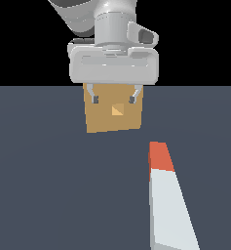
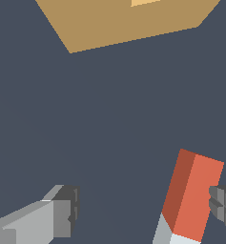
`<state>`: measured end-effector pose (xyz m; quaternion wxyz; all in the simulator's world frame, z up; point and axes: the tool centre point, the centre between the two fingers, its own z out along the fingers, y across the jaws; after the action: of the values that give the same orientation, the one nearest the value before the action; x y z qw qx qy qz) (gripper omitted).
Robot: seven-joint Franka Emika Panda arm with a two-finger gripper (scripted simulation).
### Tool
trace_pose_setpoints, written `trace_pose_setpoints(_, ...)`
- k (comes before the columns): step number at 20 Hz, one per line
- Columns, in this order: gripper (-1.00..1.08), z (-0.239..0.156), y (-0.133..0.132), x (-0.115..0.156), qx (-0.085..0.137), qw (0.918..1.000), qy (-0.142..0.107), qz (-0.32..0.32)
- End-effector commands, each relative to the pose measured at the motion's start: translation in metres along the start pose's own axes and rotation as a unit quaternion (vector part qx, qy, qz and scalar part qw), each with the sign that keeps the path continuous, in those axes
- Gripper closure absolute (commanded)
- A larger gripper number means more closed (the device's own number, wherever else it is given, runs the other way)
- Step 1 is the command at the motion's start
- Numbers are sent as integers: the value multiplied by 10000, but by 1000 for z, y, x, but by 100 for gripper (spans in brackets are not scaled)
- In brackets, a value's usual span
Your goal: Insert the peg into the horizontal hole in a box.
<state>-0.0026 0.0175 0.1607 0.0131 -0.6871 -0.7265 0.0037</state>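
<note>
The tan box (image 1: 107, 117) stands on the dark floor with its small square hole (image 1: 118, 110) facing the camera in the exterior view. The peg (image 1: 169, 205) lies flat on the floor in front of it, toward the exterior view's right, orange-red end (image 1: 161, 156) pointing toward the box. My gripper (image 1: 113, 99) hangs open and empty, in front of the box's upper face in that view. In the wrist view the box (image 2: 114, 24) and hole (image 2: 144, 2) show, and the peg's orange-red end (image 2: 195, 195) lies just inside one fingertip (image 2: 223, 206), apart from the other fingertip (image 2: 66, 209).
The dark grey floor (image 1: 48, 185) spreads around the box and peg. Nothing else stands on it.
</note>
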Motion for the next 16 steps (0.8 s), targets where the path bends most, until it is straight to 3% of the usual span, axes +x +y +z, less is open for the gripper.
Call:
trace_pose_setpoints(1, -92, 0, 0, 0, 0, 10000, 0, 0)
trace_pose_setpoints(8, -92, 7, 8, -13, -10, 9999, -8, 118)
trace_pose_setpoints(16, -92, 33, 32, -61, -46, 9986, -31, 533)
